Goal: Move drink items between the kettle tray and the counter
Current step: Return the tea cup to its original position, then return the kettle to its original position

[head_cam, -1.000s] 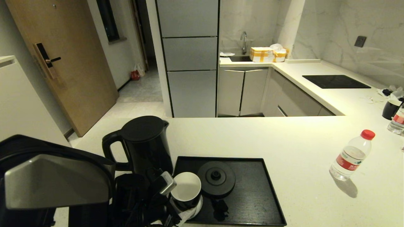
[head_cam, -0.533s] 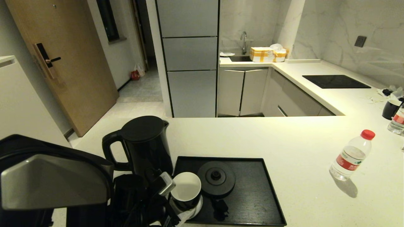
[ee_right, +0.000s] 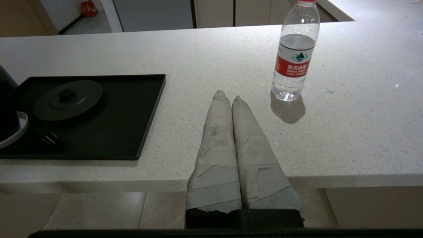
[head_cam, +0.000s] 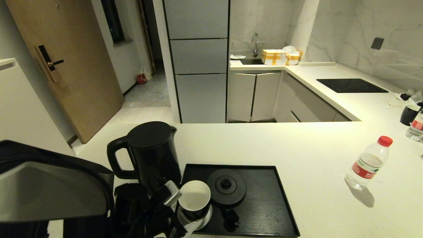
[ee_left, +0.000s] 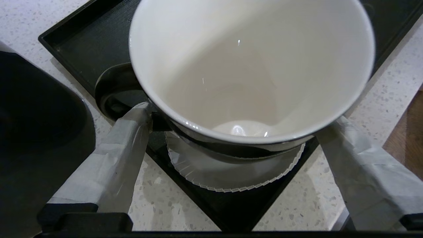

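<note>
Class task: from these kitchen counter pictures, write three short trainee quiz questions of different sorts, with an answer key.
1. True or false: the kettle stands on the round base disc.
2. Which gripper is open around the cup? A left B right
3. Fill in: the water bottle stands on the ____.

Key: 1 false, it stands on the counter beside the tray. 2 A, the left gripper; the right gripper is shut, off the counter's edge. 3 counter.

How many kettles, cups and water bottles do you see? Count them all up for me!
Kettles: 1, the kettle
Cups: 2, the near cup and the far cup
Water bottles: 2, the near bottle and the far bottle
Total: 5
</note>
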